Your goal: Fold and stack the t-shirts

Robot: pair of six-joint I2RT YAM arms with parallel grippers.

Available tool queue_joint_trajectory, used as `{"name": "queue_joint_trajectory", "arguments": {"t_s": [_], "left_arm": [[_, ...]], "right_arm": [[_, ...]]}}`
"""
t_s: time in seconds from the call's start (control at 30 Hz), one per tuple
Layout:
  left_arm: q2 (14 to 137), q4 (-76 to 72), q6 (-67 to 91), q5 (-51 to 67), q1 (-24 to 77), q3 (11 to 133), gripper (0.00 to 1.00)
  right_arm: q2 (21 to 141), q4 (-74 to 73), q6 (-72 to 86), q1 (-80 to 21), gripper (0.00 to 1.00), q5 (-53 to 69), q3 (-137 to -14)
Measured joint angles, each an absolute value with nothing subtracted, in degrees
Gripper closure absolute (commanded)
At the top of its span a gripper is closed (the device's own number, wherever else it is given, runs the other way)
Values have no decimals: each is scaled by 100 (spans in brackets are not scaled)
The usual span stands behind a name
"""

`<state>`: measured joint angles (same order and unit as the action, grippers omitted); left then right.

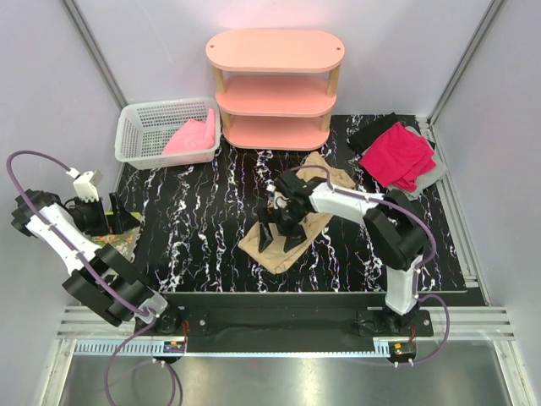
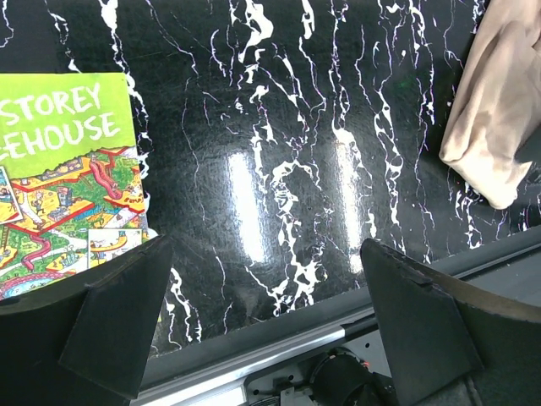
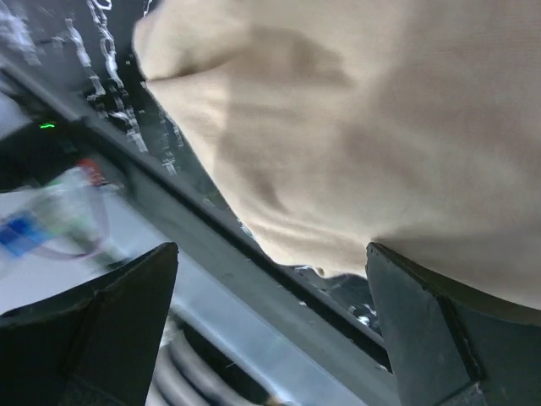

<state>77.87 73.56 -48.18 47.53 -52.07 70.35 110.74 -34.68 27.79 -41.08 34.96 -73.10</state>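
Now the right gripper [image 1: 281, 233] hangs wide open over the big soft tan-beige cloth t-shirt [image 1: 270, 256] on the black white-veined table [image 1: 211, 220], maybe touching it, while the left gripper [image 2: 266, 296], spread wide too, holds nothing.

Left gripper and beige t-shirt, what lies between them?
Only bare marbled tabletop between the left gripper and the beige t-shirt, clearest in the left wrist view.

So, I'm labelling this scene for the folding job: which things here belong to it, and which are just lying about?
Belong to the job:
tan t-shirt
magenta-red t-shirt
black t-shirt
grey t-shirt
pink t-shirt

Just lying about:
white mesh basket, holding the pink one
pink shelf
picture book
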Motion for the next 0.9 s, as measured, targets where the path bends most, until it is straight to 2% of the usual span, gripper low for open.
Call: {"name": "queue_joint_trajectory", "arguments": {"t_s": [0.2,0.4,0.63,0.9], "left_arm": [[7787,7365,-4803,4751,-5181,7085,1],[7918,7365,-4733,4755,-5181,7144,1],[7968,7365,-4668,4755,-5181,7168,1],[7968,7367,-4670,4755,-5181,7168,1]], "right_arm": [[10676,-4633,2086,-5577,0,497,-8611],[10899,-5022,1629,-7177,0,-1927,-8449],[11703,-5339,1431,-7382,0,-3326,-8423],[12453,-5395,1236,-7651,0,-4167,-9378]]}}
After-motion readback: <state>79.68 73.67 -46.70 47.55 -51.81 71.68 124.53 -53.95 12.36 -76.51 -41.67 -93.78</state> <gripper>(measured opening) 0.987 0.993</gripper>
